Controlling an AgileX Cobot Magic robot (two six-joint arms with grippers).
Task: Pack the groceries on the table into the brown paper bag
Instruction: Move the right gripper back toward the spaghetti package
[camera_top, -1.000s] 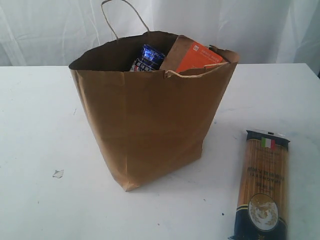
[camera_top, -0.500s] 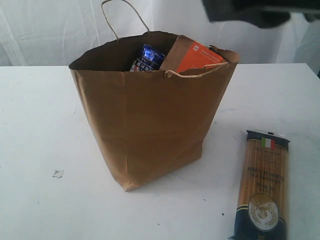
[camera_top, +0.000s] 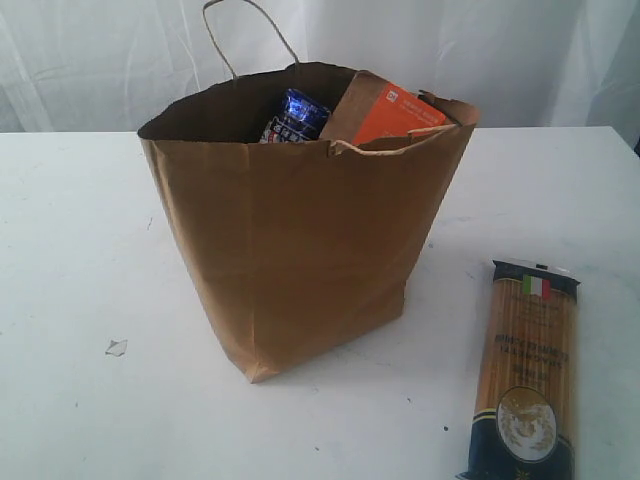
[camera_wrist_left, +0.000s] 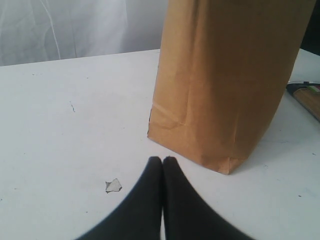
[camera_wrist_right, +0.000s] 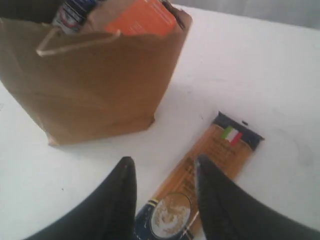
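The brown paper bag (camera_top: 300, 240) stands upright mid-table, with a brown pouch with an orange label (camera_top: 390, 115) and a blue-topped grocery (camera_top: 297, 115) poking out of its mouth. The long spaghetti pack (camera_top: 527, 375) lies flat on the table (camera_top: 70, 250) to the bag's right. Neither gripper shows in the exterior view. My left gripper (camera_wrist_left: 162, 161) is shut and empty, held well above the table and pointing about level. My right gripper (camera_wrist_right: 165, 162) hangs open above the spaghetti pack (camera_wrist_right: 222, 145), which shows between its fingers. The bag (camera_wrist_right: 95, 80) stands just beyond it.
A small torn scrap (camera_top: 116, 347) lies on the table left of the bag and shows again in my left wrist view. A white curtain (camera_top: 450, 50) hangs behind the table. One cord handle (camera_top: 250, 30) rises over the bag's far rim.
Half a second ago a dark arm showed at the exterior view's top right; it is out of that view now. The bag and the spaghetti pack have not moved.
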